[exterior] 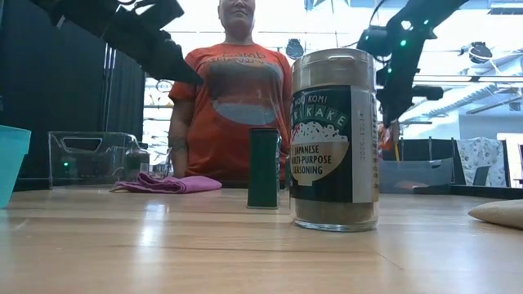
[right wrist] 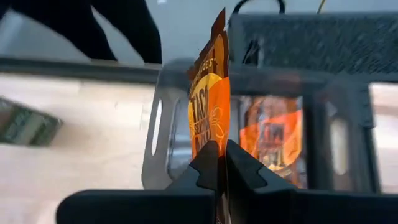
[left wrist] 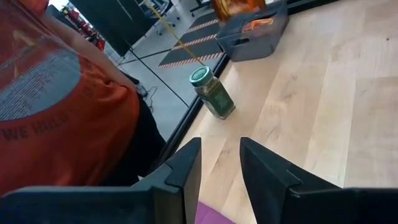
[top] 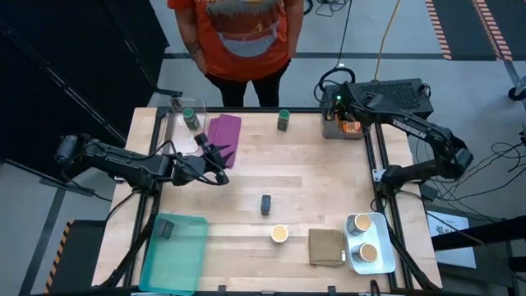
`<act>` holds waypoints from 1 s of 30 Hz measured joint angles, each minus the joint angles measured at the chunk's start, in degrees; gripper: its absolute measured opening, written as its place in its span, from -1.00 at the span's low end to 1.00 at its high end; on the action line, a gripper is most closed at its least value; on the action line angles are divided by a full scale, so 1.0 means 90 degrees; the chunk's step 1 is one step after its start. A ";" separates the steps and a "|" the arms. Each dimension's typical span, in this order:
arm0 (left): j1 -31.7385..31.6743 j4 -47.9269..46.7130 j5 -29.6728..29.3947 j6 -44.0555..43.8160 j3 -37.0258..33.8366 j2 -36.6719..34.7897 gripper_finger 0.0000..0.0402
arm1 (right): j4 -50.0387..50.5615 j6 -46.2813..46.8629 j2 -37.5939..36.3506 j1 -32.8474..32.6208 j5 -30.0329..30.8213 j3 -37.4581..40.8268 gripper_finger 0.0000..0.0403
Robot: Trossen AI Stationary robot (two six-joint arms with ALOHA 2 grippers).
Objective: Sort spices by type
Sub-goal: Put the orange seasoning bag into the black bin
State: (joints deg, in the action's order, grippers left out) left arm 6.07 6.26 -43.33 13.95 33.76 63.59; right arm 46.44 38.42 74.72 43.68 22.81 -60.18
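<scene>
- Right gripper [right wrist: 222,163]: clenched on an orange packet [right wrist: 210,106], held upright over the grey bin [right wrist: 323,130].
- Left gripper [left wrist: 219,163]: fingers parted, empty, over the purple cloth [top: 224,136]; green-lidded jar [left wrist: 212,93] stands ahead, well apart.

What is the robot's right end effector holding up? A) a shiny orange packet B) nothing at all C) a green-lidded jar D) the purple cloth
A: in the right wrist view the right end effector is pinched shut on a shiny orange packet, held over the grey bin that already has orange packets inside.
</scene>
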 joint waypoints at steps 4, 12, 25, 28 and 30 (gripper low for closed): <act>0.0007 0.0034 0.0002 -0.0017 0.0000 0.0000 -0.42 | -0.0116 -0.0073 0.0360 -0.0002 -0.0215 0.0004 -1.00; 0.0007 0.0032 0.0000 -0.0019 0.0000 0.0000 -0.42 | -0.0423 -0.0069 0.0799 0.0092 -0.0221 0.0004 -1.00; 0.0007 0.0032 0.0014 -0.0301 0.0000 0.0000 -0.42 | -0.0579 0.0157 0.1273 0.0109 -0.0219 0.0004 -1.00; 0.0007 0.0034 0.0021 -0.0301 0.0000 0.0000 -0.42 | -0.0658 0.0157 0.1271 0.0101 -0.0226 0.0004 -0.99; 0.0007 0.0034 0.0022 -0.0303 0.0000 0.0000 -0.42 | -0.0663 0.0157 0.1270 0.0097 -0.0241 0.0004 -0.99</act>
State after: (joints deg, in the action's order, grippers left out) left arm 6.13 6.57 -43.13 11.22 33.76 63.59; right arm 40.47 39.83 86.15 44.55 20.64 -60.14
